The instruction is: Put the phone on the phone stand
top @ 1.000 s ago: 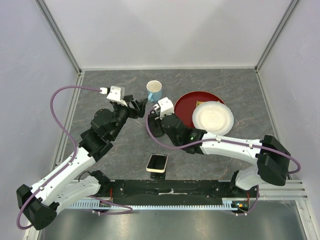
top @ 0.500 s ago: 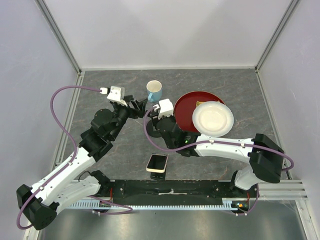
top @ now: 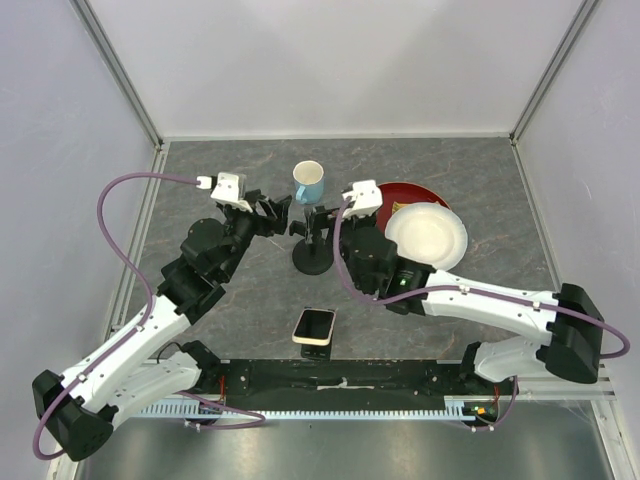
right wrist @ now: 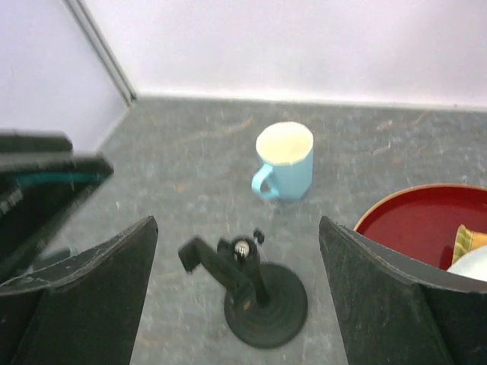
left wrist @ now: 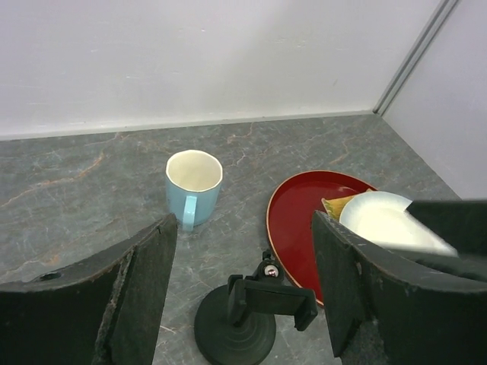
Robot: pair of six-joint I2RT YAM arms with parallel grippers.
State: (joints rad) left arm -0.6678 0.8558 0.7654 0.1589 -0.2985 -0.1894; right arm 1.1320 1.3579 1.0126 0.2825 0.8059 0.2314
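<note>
Since one second ago the right arm has risen and opened its fingers, so the tall black pole stand with round base (top: pixel 312 258) is now uncovered on the grey marbled counter (top: pixel 460 170).

Nearest to the arm bases, the slim phone in its pale cream case (top: pixel 314 324) appears to lean on the small black wedge-shaped phone stand (top: pixel 311 347). Only a dark edge of this stand shows below it, so the contact is not sure.

Further out, the right fingers (right wrist: pixel 380 304) are spread wide and hold nothing; the pole stand is seen between them, not touched. The left fingers (left wrist: pixel 137 296) are also wide apart and empty, on the other side of that pole stand. Behind are a light blue mug (top: pixel 309 181), a round red tray (top: pixel 405 190) and a white plate (top: pixel 427 236) overlapping it.

The placing looks finished, so probably the arms only need to retreat. To do it well, each arm should rise first and come home wide of the phone, because it sits between the two bases and a small knock could tip it.
</note>
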